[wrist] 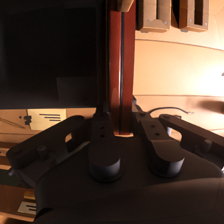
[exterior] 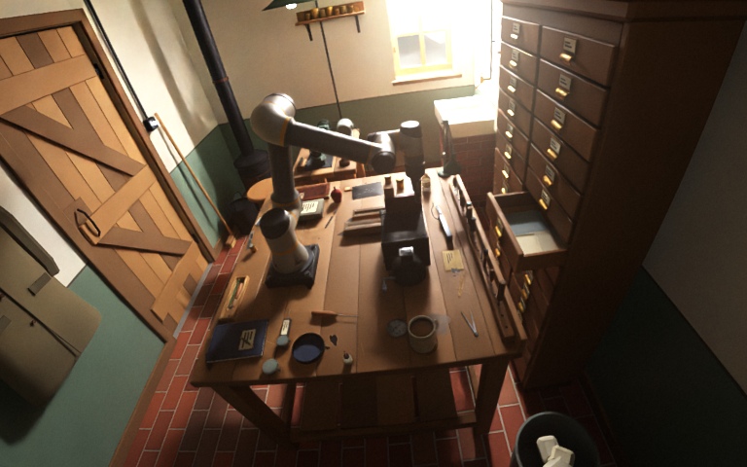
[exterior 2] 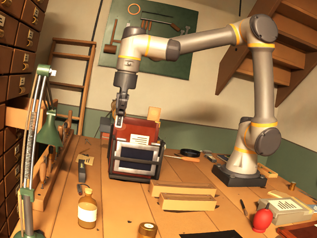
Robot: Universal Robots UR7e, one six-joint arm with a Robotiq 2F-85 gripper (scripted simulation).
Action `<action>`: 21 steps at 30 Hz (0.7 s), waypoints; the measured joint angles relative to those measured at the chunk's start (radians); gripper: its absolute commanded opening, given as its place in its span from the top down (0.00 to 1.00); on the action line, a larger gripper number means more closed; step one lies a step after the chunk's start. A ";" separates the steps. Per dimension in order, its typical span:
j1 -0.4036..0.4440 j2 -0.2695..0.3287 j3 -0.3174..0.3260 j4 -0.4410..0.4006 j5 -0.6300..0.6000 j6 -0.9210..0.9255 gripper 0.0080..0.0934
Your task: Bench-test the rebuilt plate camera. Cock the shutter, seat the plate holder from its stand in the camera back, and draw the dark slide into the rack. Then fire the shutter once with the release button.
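The red-brown plate holder (exterior 2: pixel 136 132) stands upright in the back of the black plate camera (exterior: pixel 405 234). Its label (exterior 2: pixel 139 139) faces the rear. My gripper (exterior 2: pixel 119 116) is directly above the holder's left top corner. Its fingers are closed on the top edge of the plate holder (wrist: pixel 121 109), seen between them from the wrist camera. A pale tab (exterior 2: pixel 119 122) sits at the other top corner. The lens (exterior: pixel 407 267) points toward the table's front. Two wooden slotted blocks (exterior 2: pixel 182 188) (exterior 2: pixel 187 201) lie behind the camera.
A tall drawer cabinet (exterior: pixel 556 137) stands beside the table, one drawer (exterior: pixel 523 231) pulled out. A tool rack (exterior 2: pixel 53 166) and green lamp (exterior 2: pixel 47 132) line that side. A bottle (exterior 2: pixel 87 209), red blower (exterior 2: pixel 262 219) and mug (exterior: pixel 423 333) sit on the table.
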 measured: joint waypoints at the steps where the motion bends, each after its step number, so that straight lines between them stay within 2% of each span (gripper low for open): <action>1: 0.000 0.000 0.000 0.000 0.000 0.000 1.00; 13: 0.000 0.000 0.000 0.000 0.000 0.000 1.00; 21: 0.000 0.000 0.000 0.000 0.000 0.000 0.81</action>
